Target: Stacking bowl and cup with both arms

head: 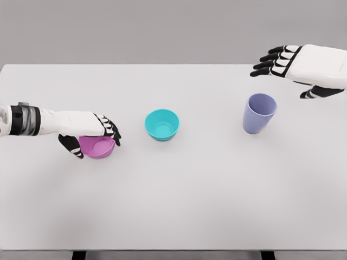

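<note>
A pink bowl (pixel 98 147) sits on the white table (pixel 190 206) at the left. My left hand (pixel 92 135) covers its far rim, fingers curled over one side and thumb down the other, closed around it. A teal bowl (pixel 162 124) stands upright near the middle, untouched. At the right stands a lavender cup (pixel 259 112), upright and open at the top. My right hand (pixel 282 67) hovers above and behind the cup, fingers spread and holding nothing.
The table's front edge runs along the bottom of the picture, with dark legs showing below it. A grey wall lies behind the far edge.
</note>
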You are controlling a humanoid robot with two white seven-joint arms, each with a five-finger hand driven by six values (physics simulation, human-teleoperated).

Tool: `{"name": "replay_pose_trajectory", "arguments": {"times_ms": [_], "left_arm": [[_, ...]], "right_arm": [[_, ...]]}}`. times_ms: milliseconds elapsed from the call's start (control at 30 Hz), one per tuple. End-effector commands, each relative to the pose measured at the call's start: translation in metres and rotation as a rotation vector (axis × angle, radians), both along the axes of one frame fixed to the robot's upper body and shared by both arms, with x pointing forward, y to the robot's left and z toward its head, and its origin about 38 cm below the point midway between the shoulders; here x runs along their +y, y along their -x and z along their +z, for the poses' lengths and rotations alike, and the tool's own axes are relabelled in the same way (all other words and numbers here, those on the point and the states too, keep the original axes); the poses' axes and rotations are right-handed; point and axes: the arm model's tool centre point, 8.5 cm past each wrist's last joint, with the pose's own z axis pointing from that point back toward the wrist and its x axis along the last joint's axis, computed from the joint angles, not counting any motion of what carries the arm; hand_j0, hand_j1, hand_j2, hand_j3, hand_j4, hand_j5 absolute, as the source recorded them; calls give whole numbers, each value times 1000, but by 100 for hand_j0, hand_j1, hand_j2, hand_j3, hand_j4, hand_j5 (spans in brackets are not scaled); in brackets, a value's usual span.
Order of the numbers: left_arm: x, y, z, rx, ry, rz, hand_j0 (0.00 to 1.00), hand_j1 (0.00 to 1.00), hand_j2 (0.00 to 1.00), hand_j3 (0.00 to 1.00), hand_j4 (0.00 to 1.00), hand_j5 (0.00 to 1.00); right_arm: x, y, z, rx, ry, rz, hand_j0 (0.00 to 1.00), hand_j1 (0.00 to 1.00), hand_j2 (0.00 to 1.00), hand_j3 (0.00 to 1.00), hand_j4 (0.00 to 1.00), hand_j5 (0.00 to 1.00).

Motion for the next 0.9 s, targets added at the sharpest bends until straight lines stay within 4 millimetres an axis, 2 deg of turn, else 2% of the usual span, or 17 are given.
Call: {"name": "replay_pose_trajectory", "arguments": {"times_ms": [0, 333, 533, 867], "left_arm": [[-1, 1, 1, 1, 8, -1, 75, 75, 75, 75, 75, 75], [-8, 3, 14, -34, 18, -35, 74, 74, 74, 74, 74, 74], [-10, -2, 31, -74, 29, -40, 74, 74, 74, 74, 74, 74], [-15, -7, 43, -107, 36, -51, 74, 74, 74, 74, 74, 74]], "right_arm": [[0, 0, 1, 1, -5, -2, 100, 100, 100, 100, 100, 100], [0, 0, 2, -2, -7, -1, 100, 100, 100, 100, 100, 100], [0, 0, 3, -6, -8, -3, 100, 100, 100, 100, 100, 100], [-1, 0, 3, -7, -9, -3, 100, 100, 100, 100, 100, 100]]}}
